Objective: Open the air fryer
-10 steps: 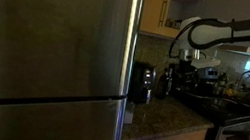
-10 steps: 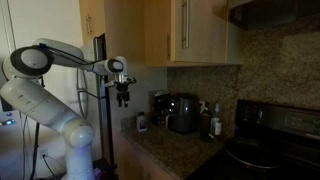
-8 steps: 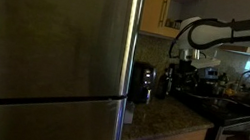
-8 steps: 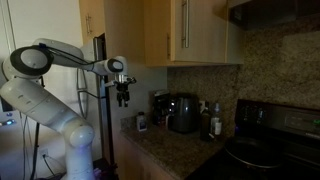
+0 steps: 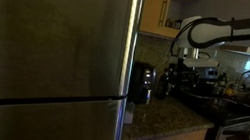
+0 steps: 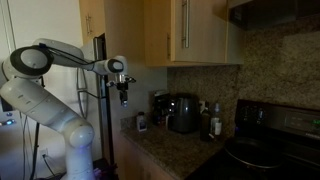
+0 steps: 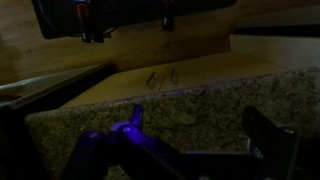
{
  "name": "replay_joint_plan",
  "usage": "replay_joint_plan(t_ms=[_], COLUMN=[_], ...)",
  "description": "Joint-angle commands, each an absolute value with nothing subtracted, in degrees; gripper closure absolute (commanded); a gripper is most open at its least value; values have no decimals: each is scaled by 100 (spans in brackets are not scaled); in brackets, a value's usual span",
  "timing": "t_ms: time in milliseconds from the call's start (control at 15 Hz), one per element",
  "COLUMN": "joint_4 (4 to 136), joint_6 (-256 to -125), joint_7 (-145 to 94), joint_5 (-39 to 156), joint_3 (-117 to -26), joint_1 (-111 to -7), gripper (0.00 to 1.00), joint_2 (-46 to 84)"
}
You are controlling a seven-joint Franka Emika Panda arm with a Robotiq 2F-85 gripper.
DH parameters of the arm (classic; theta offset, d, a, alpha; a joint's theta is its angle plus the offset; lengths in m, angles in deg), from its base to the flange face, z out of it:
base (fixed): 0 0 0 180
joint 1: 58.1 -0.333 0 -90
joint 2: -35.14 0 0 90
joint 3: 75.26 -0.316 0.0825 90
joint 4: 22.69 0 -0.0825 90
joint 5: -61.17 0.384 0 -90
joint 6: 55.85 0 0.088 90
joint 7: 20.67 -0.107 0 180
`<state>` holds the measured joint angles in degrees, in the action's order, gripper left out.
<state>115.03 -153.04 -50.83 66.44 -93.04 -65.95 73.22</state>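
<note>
Nothing is opened yet (so far as I can judge): the gripper (image 6: 122, 98) hangs mid-air, fingers (image 7: 266, 140) spread apart, well short of the air fryer (image 6: 183, 113) on the counter (image 6: 168, 150).

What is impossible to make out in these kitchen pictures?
- Air fryer: handle and door too small and dark, in an exterior view.
- Counter: near end hidden by the fridge, in an exterior view.
- Tool: dim, partly smeared by purple glare, wrist view.
</note>
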Motion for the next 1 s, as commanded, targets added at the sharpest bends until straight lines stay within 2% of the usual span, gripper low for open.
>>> replay_joint_plan(t_ms=[0,133,400,600,933], joint_4=[11551,11483,11490,11504,11398], joint_6=[-15540,-15290,-15397,-15402,-14877], joint_7=[-5745,-5741,-5707,-6678,-7369], joint_5=[7085,7591,7311,6977,6934], joint_3=[-9371,-9199,-9334,-9573,-9533], joint_1=[-6455,-6650,-6550,-6263,-6351], gripper=[0,0,0,0,0], joint_2=[7370,7291,7327,7410,7296])
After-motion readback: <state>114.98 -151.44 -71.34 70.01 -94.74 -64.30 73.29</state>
